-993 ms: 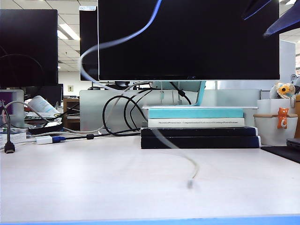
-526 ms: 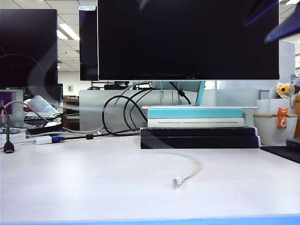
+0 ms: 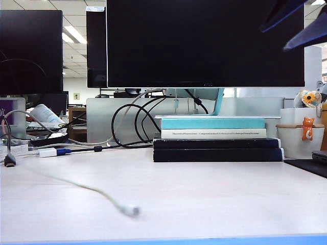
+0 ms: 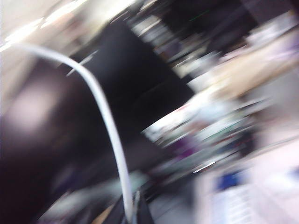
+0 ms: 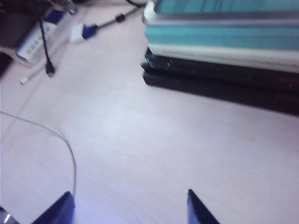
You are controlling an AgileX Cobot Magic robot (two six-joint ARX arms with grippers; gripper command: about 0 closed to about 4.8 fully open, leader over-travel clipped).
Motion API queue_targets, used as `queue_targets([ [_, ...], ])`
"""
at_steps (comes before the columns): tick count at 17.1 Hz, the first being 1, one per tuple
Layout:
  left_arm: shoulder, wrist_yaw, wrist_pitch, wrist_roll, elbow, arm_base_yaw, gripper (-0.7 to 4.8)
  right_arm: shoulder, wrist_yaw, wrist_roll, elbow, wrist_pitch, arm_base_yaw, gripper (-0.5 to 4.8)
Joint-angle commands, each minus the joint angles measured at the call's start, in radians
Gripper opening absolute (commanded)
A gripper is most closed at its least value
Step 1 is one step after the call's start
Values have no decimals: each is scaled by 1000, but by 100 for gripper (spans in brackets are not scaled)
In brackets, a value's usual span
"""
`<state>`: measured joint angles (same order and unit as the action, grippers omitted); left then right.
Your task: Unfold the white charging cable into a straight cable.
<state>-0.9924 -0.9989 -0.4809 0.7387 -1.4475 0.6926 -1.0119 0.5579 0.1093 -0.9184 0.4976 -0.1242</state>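
pale desk (image 3: 214, 194) below a dark monitor (image 3: 204, 43); left gripper (image 4: 133, 217) clamped on the white charging cable (image 4: 110, 126), right gripper (image 5: 128, 205) agape.

1. The white charging cable (image 3: 87, 190) looks like smooth, bendy plastic, with a small hard plastic plug on its end.
2. The table (image 3: 214, 199) is pale, smooth and matt, with a faint wood-like grain.
3. The monitor (image 3: 204, 43) has a dark, glossy screen.
4. The books (image 3: 214, 138) have paper pages; the bottom covers look black and a bit shiny.
5. The right gripper (image 5: 126, 207) has dark, matt fingertips.
6. The left gripper (image 4: 135, 212) is too blurred to tell.
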Motion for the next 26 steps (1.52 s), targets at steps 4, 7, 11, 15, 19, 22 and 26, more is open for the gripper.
queue_targets([
  [4, 1, 293, -64, -189, 43, -5, -6, 3, 96, 48, -4, -61, -1, 311],
  [7, -93, 534, -63, -280, 134, -6, -6, 43, 113, 48, -3, -65, 0, 311],
  [11, -282, 906, 122, -329, 147, -5, -6, 181, 22, 48, -3, -113, 14, 310],
  [15, -387, 1114, 297, -429, 146, -3, -6, 208, -5, 48, -3, -82, 20, 310],
  [19, -408, 1110, 567, -546, 140, 5, -6, 176, 10, 25, 40, -39, 16, 310],
  [22, -409, 874, 592, -629, 142, 24, -6, 157, 10, 24, 61, -51, 16, 310],
  [26, -396, 707, 565, -696, 184, 22, -6, 141, 10, 17, 68, -61, 16, 310],
])
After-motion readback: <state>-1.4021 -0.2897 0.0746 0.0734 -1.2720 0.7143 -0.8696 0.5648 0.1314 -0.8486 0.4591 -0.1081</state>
